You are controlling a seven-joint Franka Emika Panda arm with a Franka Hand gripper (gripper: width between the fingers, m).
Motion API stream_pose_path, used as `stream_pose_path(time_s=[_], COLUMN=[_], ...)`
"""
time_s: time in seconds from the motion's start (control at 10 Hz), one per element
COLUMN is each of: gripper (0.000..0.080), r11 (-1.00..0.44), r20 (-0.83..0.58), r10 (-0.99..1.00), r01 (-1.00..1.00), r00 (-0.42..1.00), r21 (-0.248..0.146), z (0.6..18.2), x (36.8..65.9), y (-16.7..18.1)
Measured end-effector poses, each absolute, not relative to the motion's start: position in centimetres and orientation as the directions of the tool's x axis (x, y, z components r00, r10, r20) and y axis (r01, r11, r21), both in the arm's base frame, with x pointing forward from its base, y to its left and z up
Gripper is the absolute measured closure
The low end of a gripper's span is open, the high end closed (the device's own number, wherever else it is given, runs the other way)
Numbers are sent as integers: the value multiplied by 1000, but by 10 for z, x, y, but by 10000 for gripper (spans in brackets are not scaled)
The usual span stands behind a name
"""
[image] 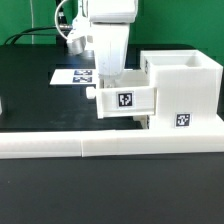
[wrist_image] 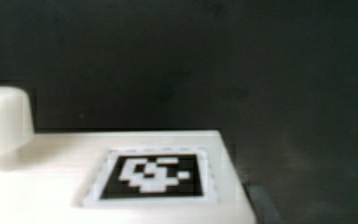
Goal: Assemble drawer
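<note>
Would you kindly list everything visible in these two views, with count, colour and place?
Drawer casing: one, white, tagged, at the exterior view's right, against the border bars.
Drawer tray: one seen, white, tagged front, beside the casing on its left in the exterior view, directly under the pincer; whether it is partly inside the casing is unclear. The wrist view shows a tagged white surface, probably this tray.
Border bars: two seen, white, end to end along the front of the table.
Marker board: one, white with black tags, flat at the back.
Table: one, black.
Robot arm: one, white, above the tray.
Pincer: one, white, at the tray; jaws almost closed.
</note>
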State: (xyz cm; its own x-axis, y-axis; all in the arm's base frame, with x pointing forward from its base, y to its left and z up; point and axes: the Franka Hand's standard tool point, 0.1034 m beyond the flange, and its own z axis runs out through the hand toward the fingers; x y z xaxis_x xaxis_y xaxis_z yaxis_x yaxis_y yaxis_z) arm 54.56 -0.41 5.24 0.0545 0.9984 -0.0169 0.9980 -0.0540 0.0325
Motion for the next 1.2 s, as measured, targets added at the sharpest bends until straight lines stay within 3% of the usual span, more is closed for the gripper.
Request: stream_pose_path(time_s=[0.2, 1.2], gripper=[755, 755], r11=[-56, -33], r20=[-21, -26], r10=[998, 999], r01=[998, 999], r00=[56, 33], r21=[11, 11], z=[52, 51], x=[544, 542], y=[-5, -1])
